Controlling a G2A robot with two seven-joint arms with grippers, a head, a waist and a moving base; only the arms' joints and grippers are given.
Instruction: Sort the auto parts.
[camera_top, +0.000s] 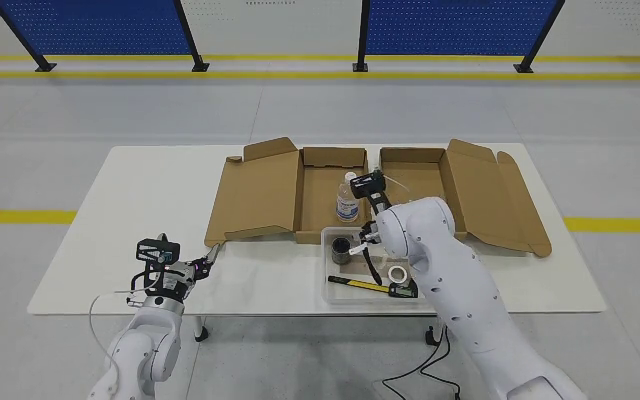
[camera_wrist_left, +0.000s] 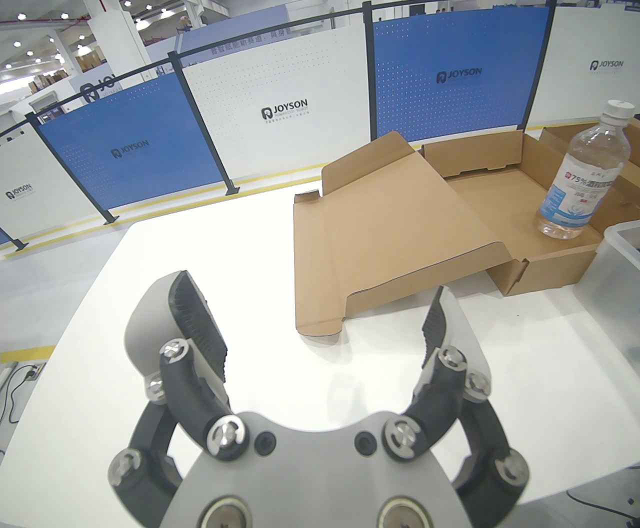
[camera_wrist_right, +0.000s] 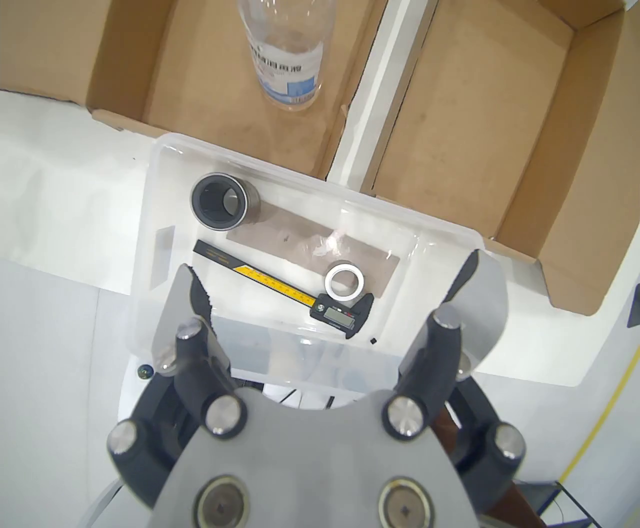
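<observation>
Clear bin (camera_wrist_right: 149, 210) holding caliper (camera_wrist_right: 280, 287), sleeve (camera_wrist_right: 222, 200), perhaps a ring (camera_wrist_right: 330, 283), left pincer (camera_wrist_left: 315, 300) and right pincer (camera_wrist_right: 330, 266) spread, empty.

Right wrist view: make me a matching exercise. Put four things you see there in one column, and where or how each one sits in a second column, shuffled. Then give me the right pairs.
Things
1. bottle
2. dark sleeve
3. white ring
4. caliper

Place or state
A. black and yellow, lying flat in the clear bin
B. standing in a cardboard box
C. in the bin, right beside the caliper's display
D. hollow, at the bin end nearer the bottle

Pairs: 1-B, 2-D, 3-C, 4-A
</observation>
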